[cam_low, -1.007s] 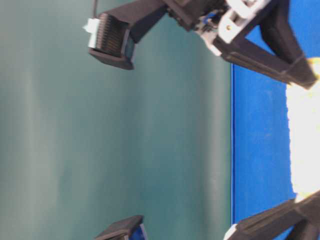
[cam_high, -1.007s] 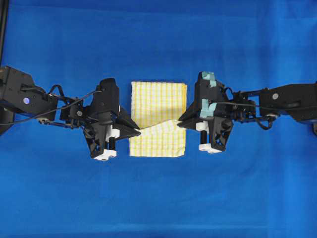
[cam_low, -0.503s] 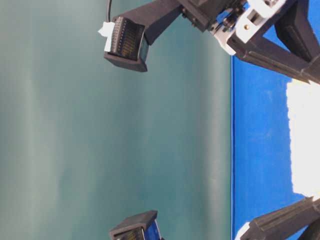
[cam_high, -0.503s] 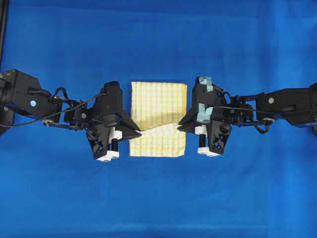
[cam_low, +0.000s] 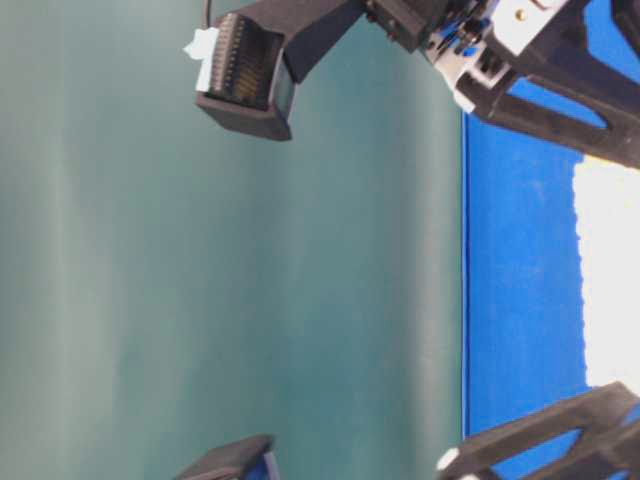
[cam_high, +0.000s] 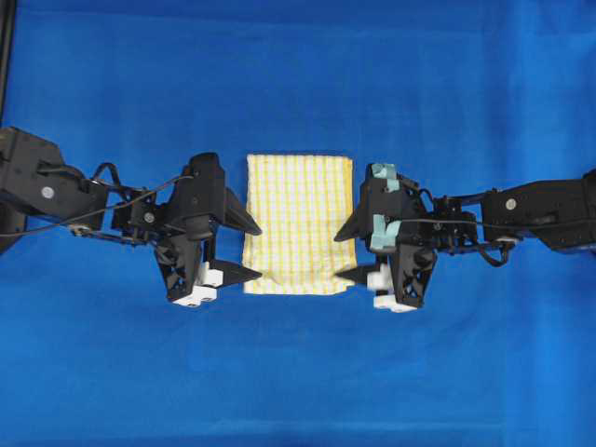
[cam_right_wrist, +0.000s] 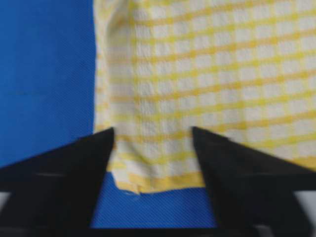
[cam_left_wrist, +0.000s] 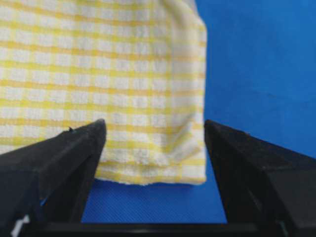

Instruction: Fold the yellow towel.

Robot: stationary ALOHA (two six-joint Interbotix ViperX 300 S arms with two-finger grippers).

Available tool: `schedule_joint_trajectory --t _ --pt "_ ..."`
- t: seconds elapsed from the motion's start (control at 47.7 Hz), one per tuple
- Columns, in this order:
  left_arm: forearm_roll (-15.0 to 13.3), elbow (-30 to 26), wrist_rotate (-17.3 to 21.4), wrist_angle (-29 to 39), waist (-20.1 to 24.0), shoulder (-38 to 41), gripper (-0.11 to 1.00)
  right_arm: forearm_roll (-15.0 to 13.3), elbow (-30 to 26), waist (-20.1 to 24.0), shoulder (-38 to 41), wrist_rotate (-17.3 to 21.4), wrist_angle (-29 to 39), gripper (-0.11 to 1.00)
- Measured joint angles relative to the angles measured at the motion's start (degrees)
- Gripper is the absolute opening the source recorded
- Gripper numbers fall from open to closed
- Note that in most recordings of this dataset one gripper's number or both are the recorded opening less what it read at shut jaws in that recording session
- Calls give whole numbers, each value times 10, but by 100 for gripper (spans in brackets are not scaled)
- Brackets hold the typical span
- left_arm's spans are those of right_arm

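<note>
The yellow towel point(cam_high: 298, 219) lies flat and folded on the blue cloth, a neat rectangle at the centre of the overhead view. My left gripper point(cam_high: 257, 250) stands open at the towel's lower left edge, its fingers apart and holding nothing. My right gripper point(cam_high: 339, 257) is open at the lower right edge. In the left wrist view the towel point(cam_left_wrist: 98, 64) has its corner lying loose between the spread fingers point(cam_left_wrist: 74, 158). The right wrist view shows the towel's point(cam_right_wrist: 207, 64) other corner free between the fingers point(cam_right_wrist: 232, 168). From table level the towel point(cam_low: 605, 270) is a pale strip.
Blue cloth point(cam_high: 298, 372) covers the whole table surface. A dark post point(cam_high: 6, 37) stands at the far left edge. The table-level view shows the table's edge point(cam_low: 464, 300) against a plain teal wall point(cam_low: 200, 280), with a wrist camera housing point(cam_low: 245, 70) hanging above.
Both grippers have gone from shut to open and let go of the towel's raised edge. That edge has dropped, and the towel now lies flat in its folded shape.
</note>
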Motion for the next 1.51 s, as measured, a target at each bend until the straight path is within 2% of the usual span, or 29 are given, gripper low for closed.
schedule_joint_trajectory --t 0.042,0.168,0.336,0.524,0.671,0.86,1.07,1.279,1.51 --pt "0 1 1 7 1 -11 71 0 -4 1 0 0 0 84" --pt "0 5 3 23 1 -38 71 -1 -10 2 0 -2 3 74" --pt "0 11 6 45 1 -62 71 -2 -9 2 -18 -10 18 75" --pt "2 20 30 111 4 -147 70 -29 2 -2 -114 -25 76 75" --pt "2 47 58 132 7 -233 70 -59 20 -13 -206 -25 120 75" --pt "3 93 109 142 7 -369 70 -85 78 -31 -322 -25 155 75" --pt "3 139 165 165 8 -503 70 -98 149 -34 -468 -25 188 75" --pt "3 192 171 172 21 -584 70 -99 218 -50 -593 -26 216 74" --pt "3 247 171 173 24 -646 70 -101 280 -60 -647 -26 215 74"
